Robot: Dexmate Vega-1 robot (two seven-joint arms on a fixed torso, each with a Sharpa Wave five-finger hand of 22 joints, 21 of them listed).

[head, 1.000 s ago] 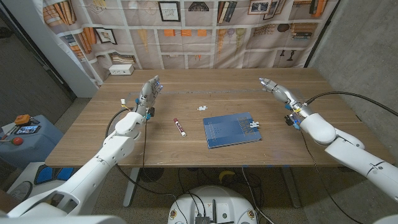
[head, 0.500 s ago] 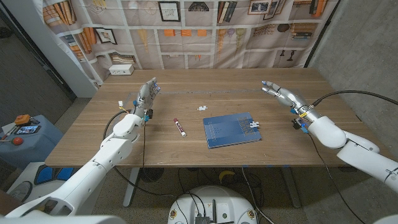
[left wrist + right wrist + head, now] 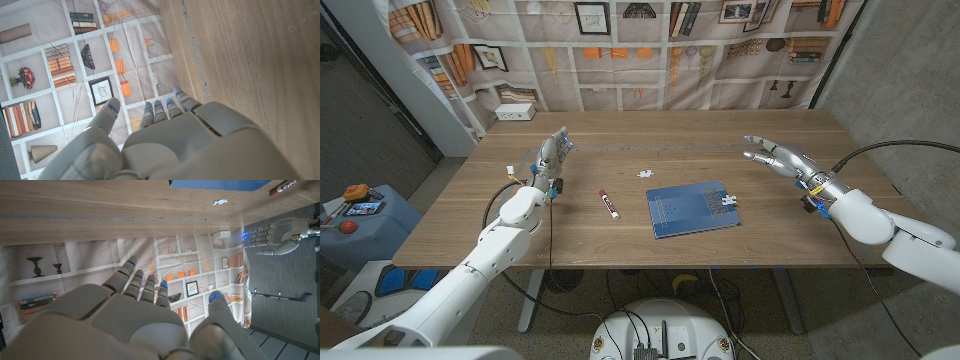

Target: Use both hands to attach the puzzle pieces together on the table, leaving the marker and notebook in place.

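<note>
While both arms stand raised over the wooden table (image 3: 520, 240), neither hand holds anything. Left hand (image 3: 554, 152): up over the table's far left part, fingers extended and close side by side, thumb a little apart; the left wrist view shows the same, fingers (image 3: 160, 111) straight and empty against the printed backdrop. Right hand (image 3: 778, 158): over the far right part, fingers spread and reaching toward the middle, nothing between them. From the right wrist view its fingers (image 3: 145, 287) are likewise extended and apart, thumb off to one side, and the left hand (image 3: 272, 235) shows across the table, also empty.

Blue notebook (image 3: 693, 208): lies flat near the table's middle, slightly right of centre, turned a little askew.

One white puzzle piece (image 3: 727, 200) rests on the notebook's right portion, near its right edge. A second white puzzle piece (image 3: 646, 173) lies on bare wood just beyond the notebook's far left corner, apart from it; it also shows in the right wrist view (image 3: 219, 202). The two pieces are well apart, not joined.

Marker (image 3: 609, 205): white barrel with a dark red cap, lying on the wood left of the notebook, angled, near but not touching it.

Both hands are well apart from the pieces, the notebook and the marker.
</note>
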